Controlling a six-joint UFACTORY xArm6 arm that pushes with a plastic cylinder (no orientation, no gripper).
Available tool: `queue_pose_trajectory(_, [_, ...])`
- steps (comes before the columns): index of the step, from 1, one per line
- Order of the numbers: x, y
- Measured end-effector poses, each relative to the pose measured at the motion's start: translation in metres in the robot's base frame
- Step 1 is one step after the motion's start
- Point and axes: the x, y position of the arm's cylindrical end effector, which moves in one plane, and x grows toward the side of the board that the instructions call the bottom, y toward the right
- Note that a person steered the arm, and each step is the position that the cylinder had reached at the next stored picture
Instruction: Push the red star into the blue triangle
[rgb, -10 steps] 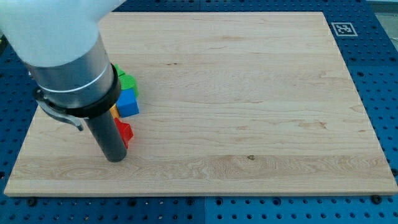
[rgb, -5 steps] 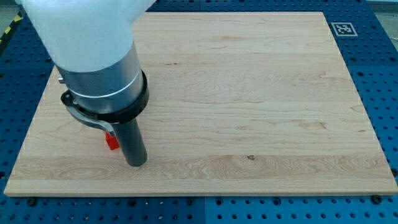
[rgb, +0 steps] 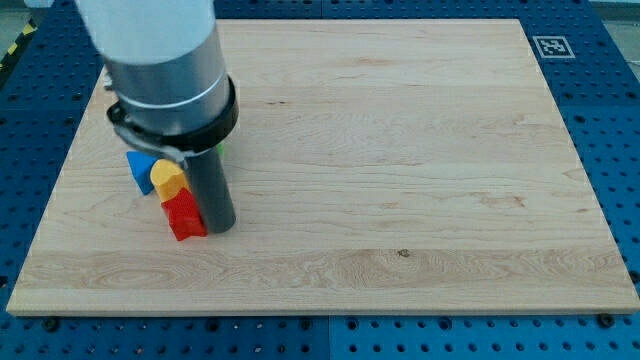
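Note:
The red star (rgb: 184, 214) lies near the wooden board's left side, just below a yellow block (rgb: 167, 179). The blue triangle (rgb: 140, 168) lies up and left of the yellow block, touching it. My tip (rgb: 219, 227) stands right beside the red star, on its right side, and looks in contact with it. The arm's grey body hides the blocks' upper parts and whatever lies behind the rod. A sliver of green block (rgb: 221, 148) shows at the rod's right edge.
The wooden board (rgb: 400, 150) rests on a blue perforated table. A black-and-white marker tag (rgb: 551, 46) sits at the board's top right corner. The board's left edge (rgb: 55, 190) is close to the blocks.
The arm moved right and then slightly toward the board's top edge. The rod now stands right of the red star instead of left of it. The blue triangle and yellow block have come into view.

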Motion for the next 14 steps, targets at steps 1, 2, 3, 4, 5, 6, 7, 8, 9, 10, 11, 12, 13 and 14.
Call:
queue_pose_trajectory(1, [0.014,-0.004])
queue_pose_trajectory(2, [0.015,-0.035])
queue_pose_trajectory(3, [0.015,-0.052])
queue_pose_trajectory(4, [0.015,-0.054])
queue_pose_trajectory(5, [0.015,-0.023])
queue_pose_trajectory(6, [0.005,-0.022])
queue_pose_trajectory(7, [-0.003,-0.055])
queue_pose_trajectory(8, [-0.003,-0.06])
queue_pose_trajectory(9, [-0.003,-0.08])
queue_pose_trajectory(10, [-0.01,-0.096])
queue_pose_trajectory(11, [-0.021,-0.109])
queue_pose_trajectory(12, [-0.018,-0.109])
queue_pose_trajectory(13, [-0.019,-0.111])
queue_pose_trajectory(14, [-0.019,-0.102])
